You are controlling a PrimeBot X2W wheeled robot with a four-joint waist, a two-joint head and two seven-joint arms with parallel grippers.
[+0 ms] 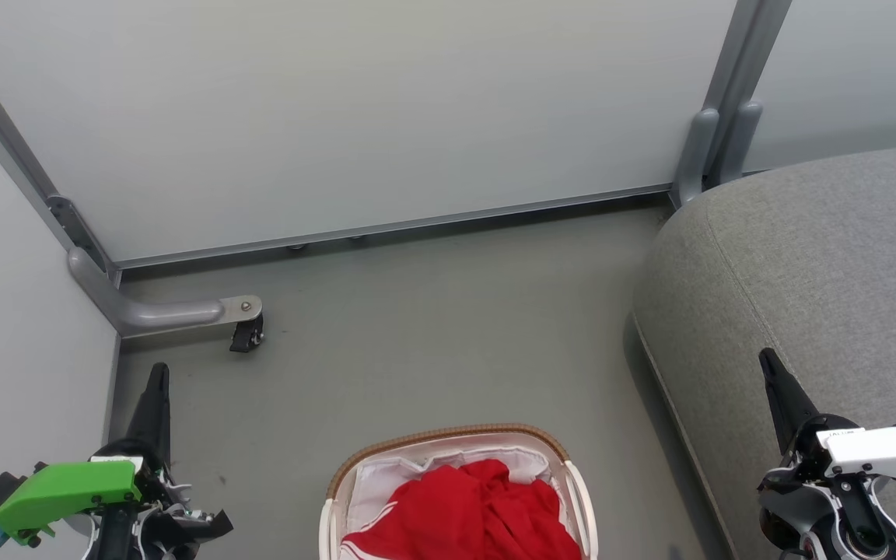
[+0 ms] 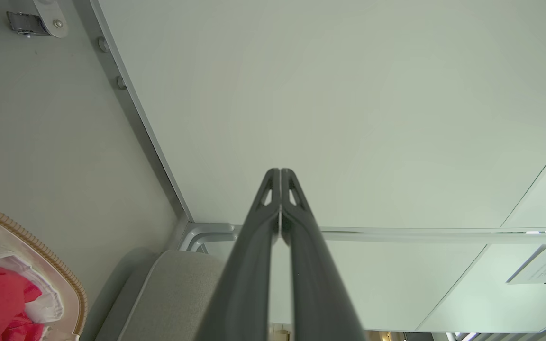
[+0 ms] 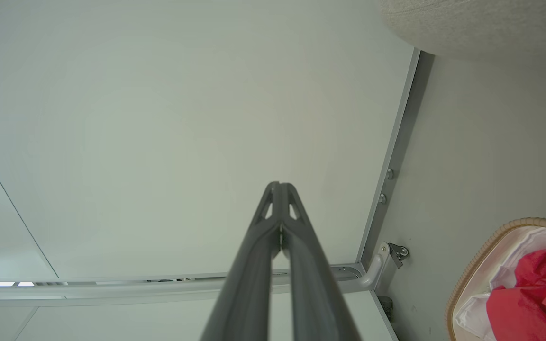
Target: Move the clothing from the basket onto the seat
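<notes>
Loosely crumpled clothing (image 1: pixel 471 505), no clear axis, fills basket (image 1: pixel 448 432); left fingers (image 1: pixel 154 404), right fingers (image 1: pixel 786 397) closed.

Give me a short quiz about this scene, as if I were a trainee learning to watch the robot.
1. True or false: the red clothes already lie on the grey seat.
2. The basket stands: A) on the seat, B) on the floor, left of the seat, C) on a table.
3. Fill in: the left hand and the right hand are both ____.
Key: 1 false, they are in the basket; 2 B; 3 shut, holding nothing.
</notes>
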